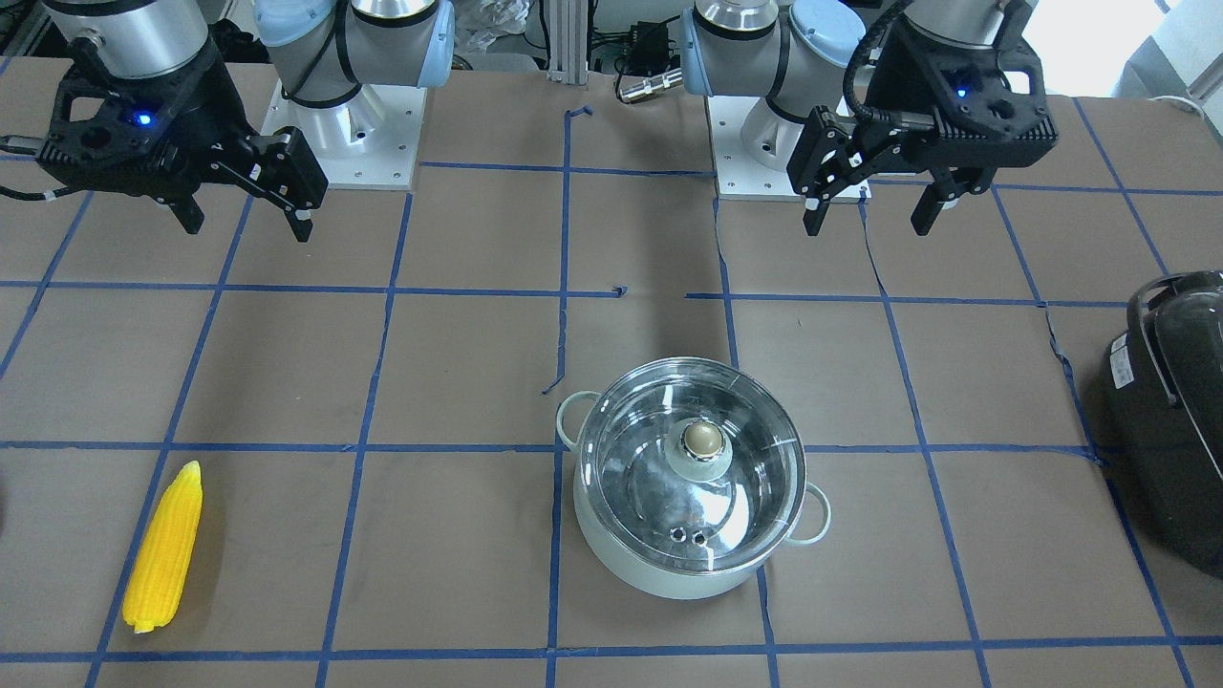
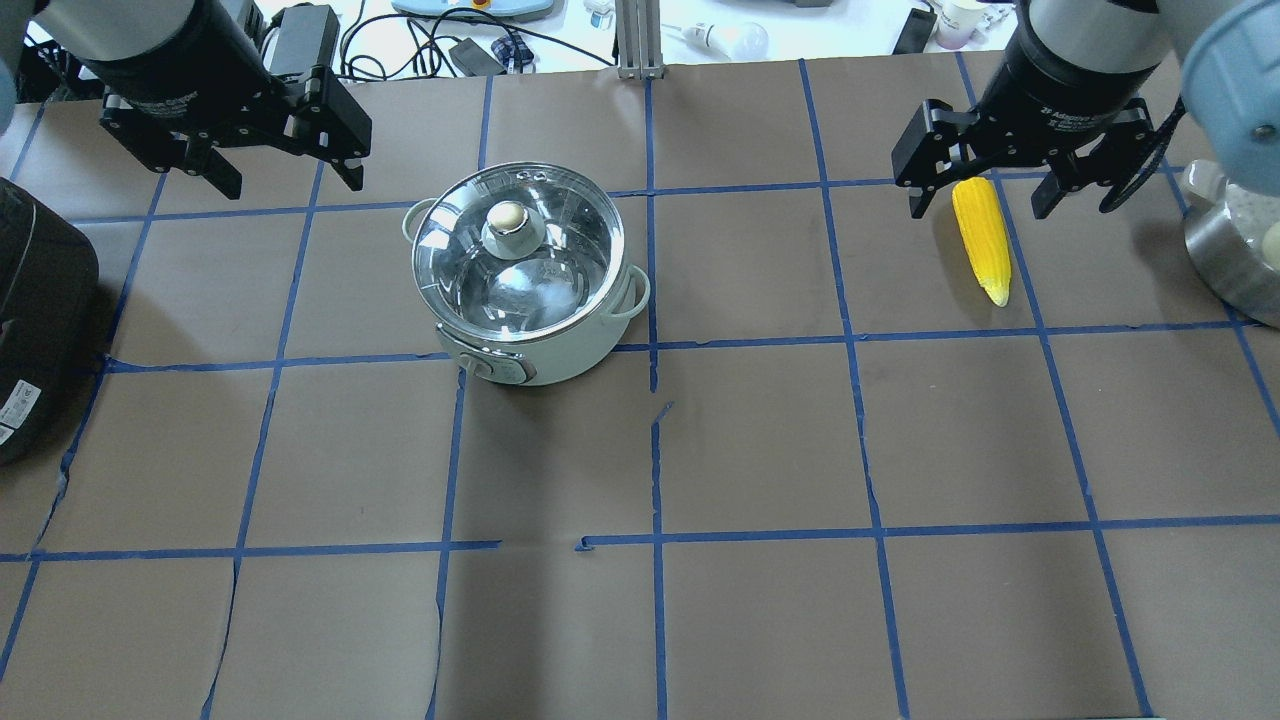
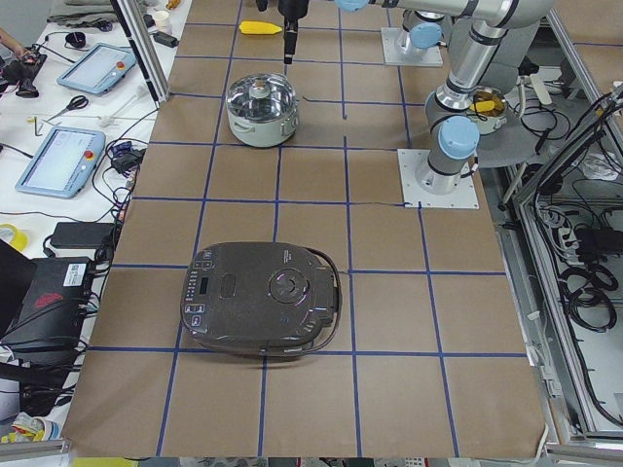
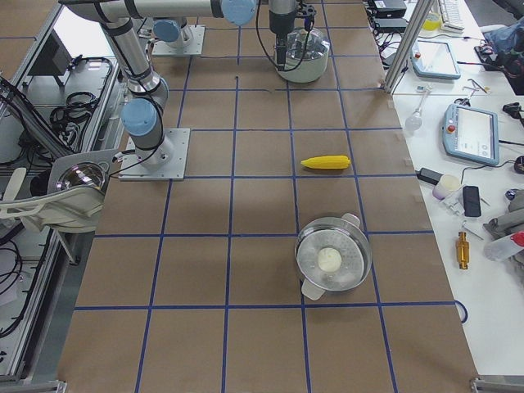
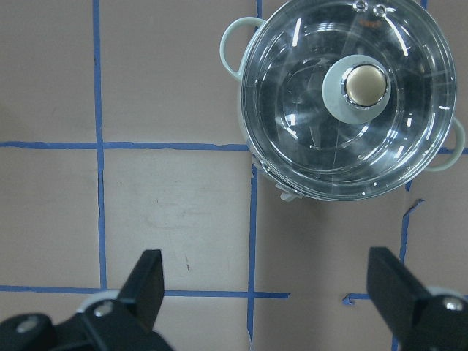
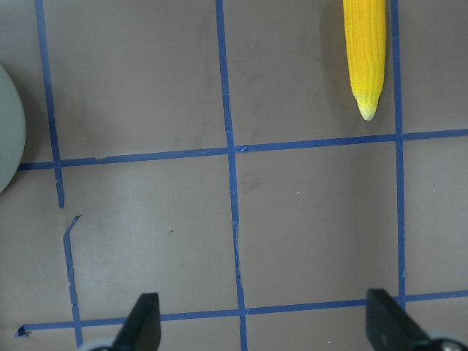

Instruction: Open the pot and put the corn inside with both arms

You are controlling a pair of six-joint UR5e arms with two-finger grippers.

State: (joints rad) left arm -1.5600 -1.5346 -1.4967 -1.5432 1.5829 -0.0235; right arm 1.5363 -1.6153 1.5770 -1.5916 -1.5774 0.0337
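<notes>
The mint-green pot (image 1: 688, 564) stands near the table's middle, its glass lid (image 1: 631, 459) on and the brass knob (image 1: 704, 440) upright. It also shows in the overhead view (image 2: 525, 360) and the left wrist view (image 5: 347, 95). The yellow corn (image 1: 164, 547) lies flat on the table far from the pot, and shows in the overhead view (image 2: 982, 240) and the right wrist view (image 6: 364, 51). My left gripper (image 2: 292, 185) hangs open and empty above the table beside the pot. My right gripper (image 2: 980, 210) hangs open and empty above bare table off the corn's narrow tip.
A large black appliance (image 1: 1170, 411) sits at the table's end on my left side (image 2: 35, 320). A second, steel lidded pot (image 4: 332, 262) stands beyond the corn at the right end. Blue tape lines grid the brown table.
</notes>
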